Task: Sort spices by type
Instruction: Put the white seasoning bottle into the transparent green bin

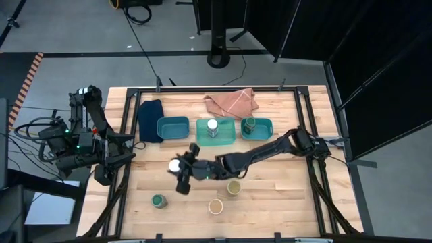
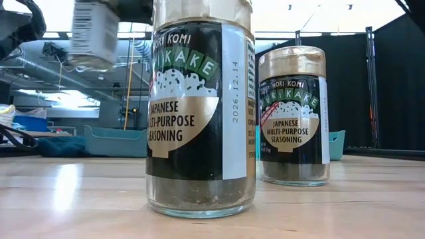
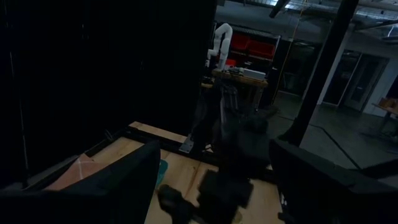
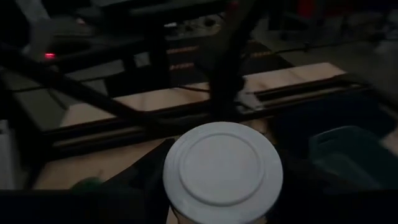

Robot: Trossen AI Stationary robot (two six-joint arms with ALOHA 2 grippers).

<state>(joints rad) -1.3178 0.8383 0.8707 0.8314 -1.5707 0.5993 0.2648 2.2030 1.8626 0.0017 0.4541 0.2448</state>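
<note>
Holding a white-lidded jar (image 1: 175, 164) between its fingers, the right gripper (image 1: 181, 170) hangs over the bare wood; its jaws are part-way apart, closed on the jar's body, and the right wrist view shows the round white lid (image 4: 222, 163) just ahead of the fingers, the jar upright with its long axis vertical. In the low view the same jar (image 2: 93, 33) is clear of the table.

Its match, the other white-lidded jar (image 1: 212, 126), stands in the middle tray (image 1: 229, 138), back toward the gripper's own arm and further from the table's front edge. That is the relation the coming move likely turns on: the carried jar has to travel back along the arm's reach and away from the front edge, then come down upright beside its twin. The near tray (image 1: 165, 133) lies closer to the gripper but holds nothing I can see.

Further out, a green-lidded jar (image 1: 249, 123) sits in the far tray (image 1: 264, 129); the second green one (image 1: 158, 200) and two tan-lidded jars (image 1: 233, 187) (image 1: 215, 206) stand on the table on the gripper's front side.

The right arm (image 1: 263, 150) is stretched long and low across the table. The left gripper (image 1: 104, 174) waits at the table's left edge, nothing in it; it stands open.
</note>
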